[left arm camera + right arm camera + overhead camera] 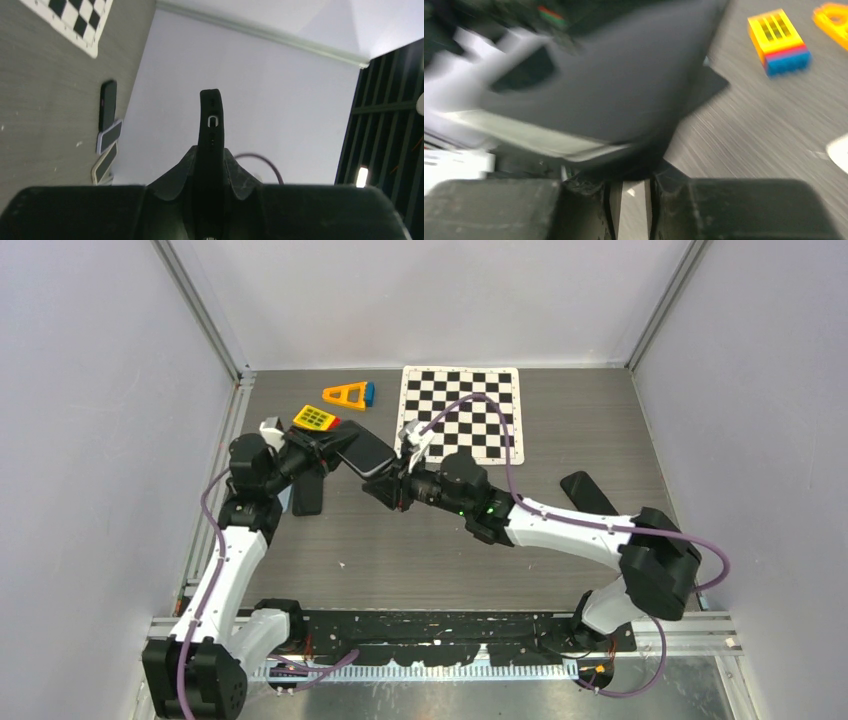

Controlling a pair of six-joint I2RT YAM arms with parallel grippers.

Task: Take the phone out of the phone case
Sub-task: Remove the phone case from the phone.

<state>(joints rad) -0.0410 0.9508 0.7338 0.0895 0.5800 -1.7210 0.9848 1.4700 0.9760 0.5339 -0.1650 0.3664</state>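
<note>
The black phone case (365, 452) hangs above the table at centre left, and my left gripper (335, 445) is shut on its left end. In the left wrist view the case (210, 115) stands edge-on, squeezed between my fingers (210, 155). My right gripper (390, 485) is at the case's lower right corner. In the blurred right wrist view its jaws (633, 182) stand a narrow gap apart with table showing between them. The dark case back (624, 85) lies just beyond the tips, a pale strip along its lower edge. I cannot tell the phone apart from the case.
A yellow block (315, 418), an orange triangle (347, 395) and a chessboard mat (462, 410) lie at the back. A black slab (307, 495) lies under the left gripper. Another dark slab (588, 490) lies at the right, near the wall.
</note>
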